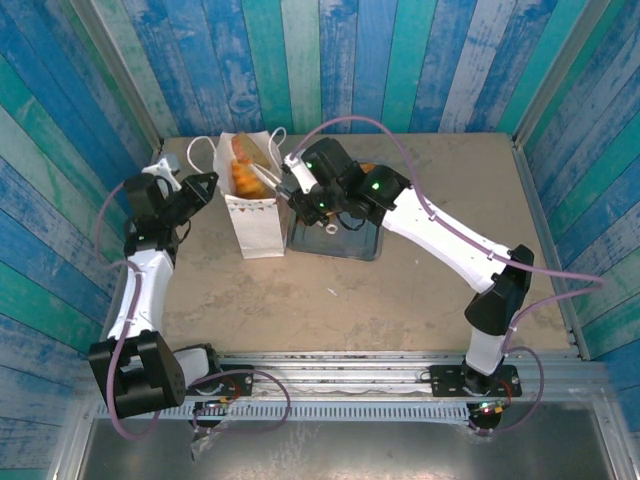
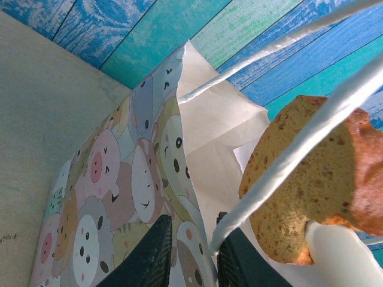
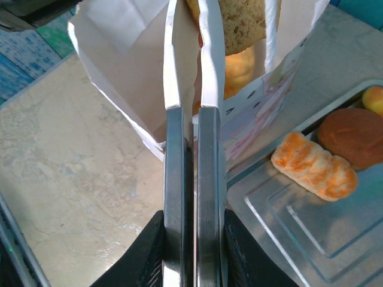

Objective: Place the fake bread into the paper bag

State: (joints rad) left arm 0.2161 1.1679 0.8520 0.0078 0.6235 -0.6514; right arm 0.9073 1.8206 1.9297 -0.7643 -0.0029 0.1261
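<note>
Right fingers (image 3: 178, 197) tight on tongs holding bread slice (image 3: 240, 23)

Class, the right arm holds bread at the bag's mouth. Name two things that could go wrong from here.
The brown square bread slice hangs among the white cord handles; it may snag on release. The tall white paper bag stands upright beside the grey metal tray; a nudge could tip it.
</note>
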